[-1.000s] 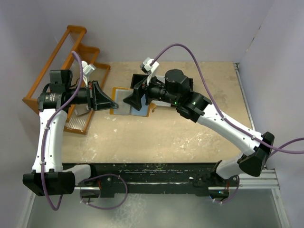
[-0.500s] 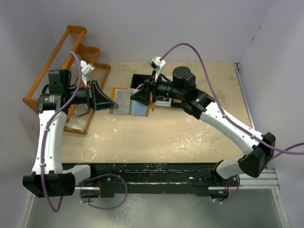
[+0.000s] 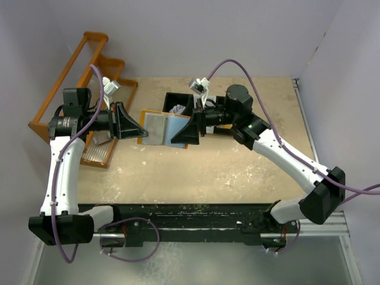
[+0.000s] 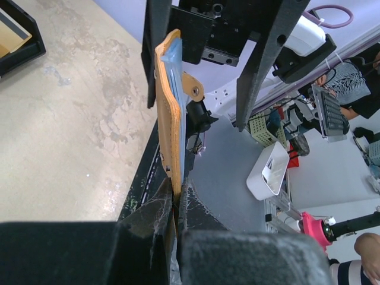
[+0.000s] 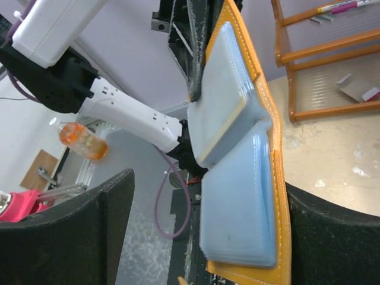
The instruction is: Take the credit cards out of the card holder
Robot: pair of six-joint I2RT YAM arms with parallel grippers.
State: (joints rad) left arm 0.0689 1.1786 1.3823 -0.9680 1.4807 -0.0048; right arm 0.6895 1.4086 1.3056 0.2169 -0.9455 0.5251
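Tan stitched-leather card holder (image 3: 155, 126) w/ padded pale-blue panels, edge clamped in left claw (image 4: 176, 208); right claw (image 5: 209, 196) spread wide.

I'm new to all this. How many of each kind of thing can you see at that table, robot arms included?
robot arms: 2 (left arm, right arm)
card holder: 1
black trays: 2
orange rack: 1
Total: 6
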